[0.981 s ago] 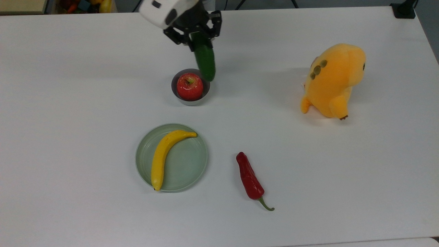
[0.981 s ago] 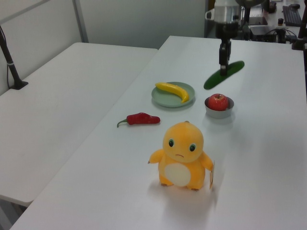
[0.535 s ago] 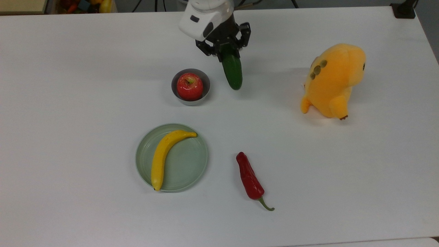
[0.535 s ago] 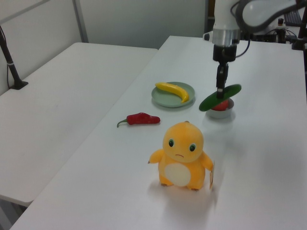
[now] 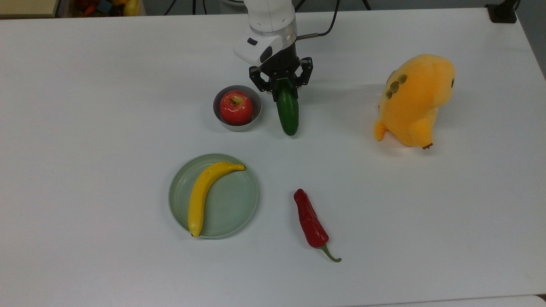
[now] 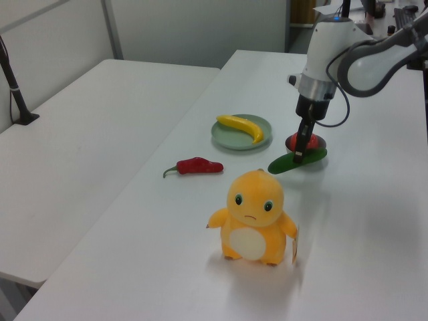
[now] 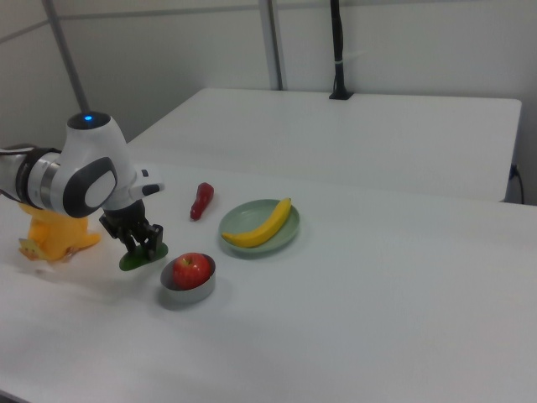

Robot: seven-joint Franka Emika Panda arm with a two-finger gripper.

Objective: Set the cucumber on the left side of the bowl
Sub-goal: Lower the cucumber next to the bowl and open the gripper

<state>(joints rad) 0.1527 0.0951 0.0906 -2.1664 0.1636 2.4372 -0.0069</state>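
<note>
My gripper is shut on the middle of the dark green cucumber. The cucumber hangs low over the table, just on the top view's right of the small grey bowl, and it slants toward the table's near edge. A red apple fills the bowl. In the left view the cucumber sits in front of the bowl and hides most of it. In the right view the gripper holds the cucumber on the right view's left of the bowl. Whether the cucumber touches the table I cannot tell.
A pale green plate holding a banana lies nearer the front. A red chili pepper lies on the top view's right of the plate. An orange plush toy stands at the top view's right, with open table between it and the cucumber.
The gripper carried the cucumber from over the bowl's far rim to the top view's right of the bowl and came down toward the table.
</note>
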